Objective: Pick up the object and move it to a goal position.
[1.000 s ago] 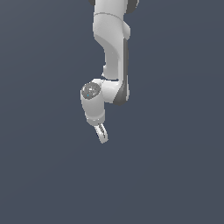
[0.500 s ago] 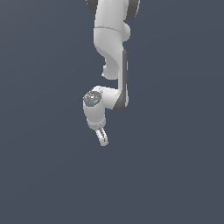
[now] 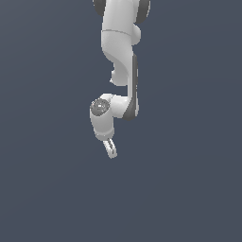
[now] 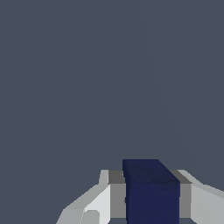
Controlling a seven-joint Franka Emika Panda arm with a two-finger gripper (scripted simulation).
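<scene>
In the wrist view the dark navy-blue cube [image 4: 151, 192] sits clamped between my two pale fingers [image 4: 96, 203], one on each side of it. My gripper [image 4: 151, 205] is shut on it. In the exterior view the white arm reaches down from the top of the picture and the gripper [image 3: 111, 150] hangs at its lower end, fingers close together and pointing down and slightly to the exterior view's right. The cube is too small to make out in the exterior view. No goal marker shows in either view.
A plain grey-blue surface [image 3: 189, 189] fills the whole background in both views. Nothing else shows besides the arm.
The arm's lower links and the gripper have shifted slightly, the wrist sinking a little and the upper arm coming further into view. The fingers stay shut.
</scene>
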